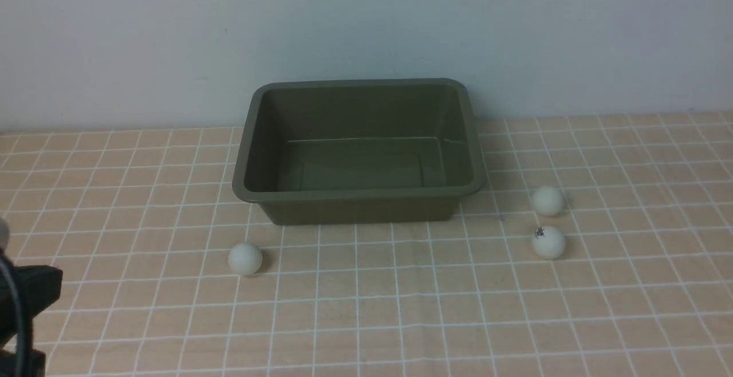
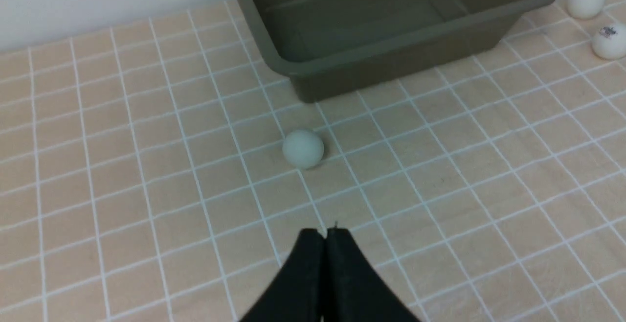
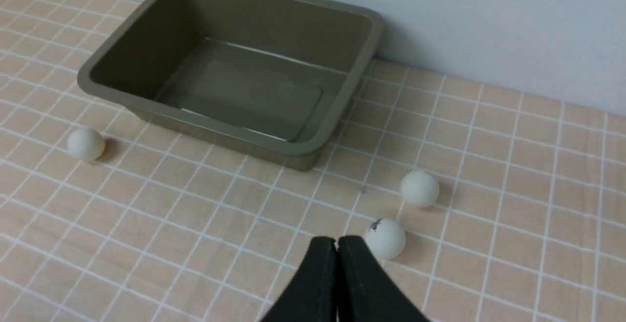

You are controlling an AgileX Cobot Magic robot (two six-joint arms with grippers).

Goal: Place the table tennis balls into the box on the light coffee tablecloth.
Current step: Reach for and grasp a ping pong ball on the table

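The olive-green box point(image 1: 248, 148) stands empty at the back middle of the light coffee tablecloth point(image 1: 366, 319). Three white table tennis balls lie on the cloth: one point(image 1: 245, 258) in front of the box's left corner, a plain one point(image 1: 548, 200) to its right, and one with a dark logo point(image 1: 548, 242) just in front of that. My left gripper point(image 2: 326, 231) is shut and empty, well short of the left ball point(image 2: 302, 149). My right gripper point(image 3: 336, 240) is shut and empty high above the table, short of the logo ball point(image 3: 385, 238); the plain ball point(image 3: 419, 188) lies beyond.
A pale wall point(image 1: 366, 22) rises directly behind the box. Part of my left arm point(image 1: 26, 302) shows at the front view's lower left edge. The gridded cloth covers the whole table in view.
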